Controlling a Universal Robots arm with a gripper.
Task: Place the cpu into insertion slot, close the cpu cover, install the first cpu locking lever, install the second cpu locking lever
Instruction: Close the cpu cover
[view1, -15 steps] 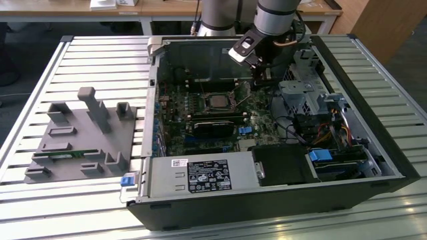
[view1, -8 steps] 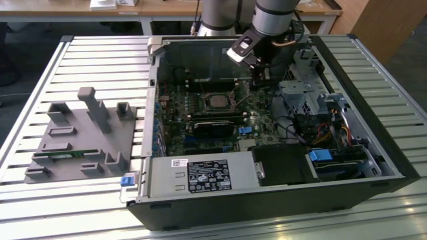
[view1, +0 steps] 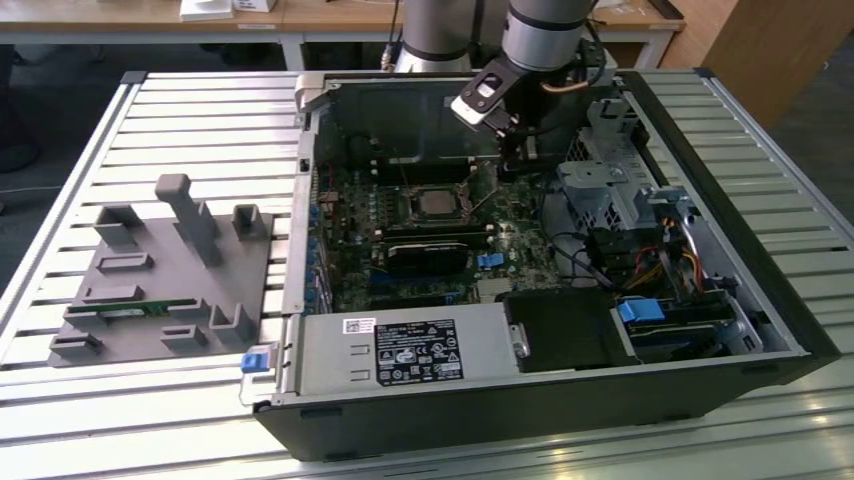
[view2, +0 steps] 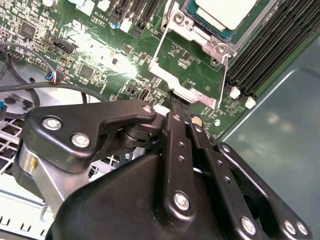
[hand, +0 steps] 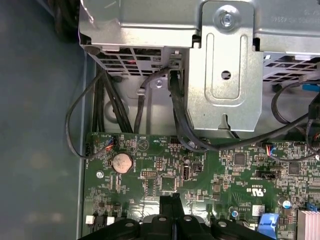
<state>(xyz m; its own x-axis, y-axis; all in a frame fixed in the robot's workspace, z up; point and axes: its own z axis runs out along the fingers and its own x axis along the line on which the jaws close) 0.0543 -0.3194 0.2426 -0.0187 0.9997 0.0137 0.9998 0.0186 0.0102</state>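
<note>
One step looks done: the cpu (view2: 227, 10) lies flat in the insertion slot (view2: 212, 29), its pale metal top showing. The cpu cover (view2: 192, 90) is not down over it. The silvery frame is swung open toward the jaws, and the green motherboard (view2: 100, 50) is visible through its window.

The jaws are drawn together tip to tip, with nothing seen between them, and the tips sit right at the cover's free edge. That edge runs crosswise to the jaws. The cover's length runs straight away from them to its hinge at the slot, so the chip lies directly beyond the tips, past the frame. I cannot tell whether the tips press on the edge or stop just short, since they hide the meeting point. Two thin wire rods (view2: 159, 47), likely the locking levers, run along the frame's two sides.

The exterior view adds the wider setting. The jaws reach down inside the open computer case (view1: 747, 300), with the slot near them toward the exterior view's left. The first wrist view gives the board on the jaws' other side: a coin cell (hand: 121, 162), a metal drive cage (hand: 220, 75) and black cables (hand: 180, 120).
</note>
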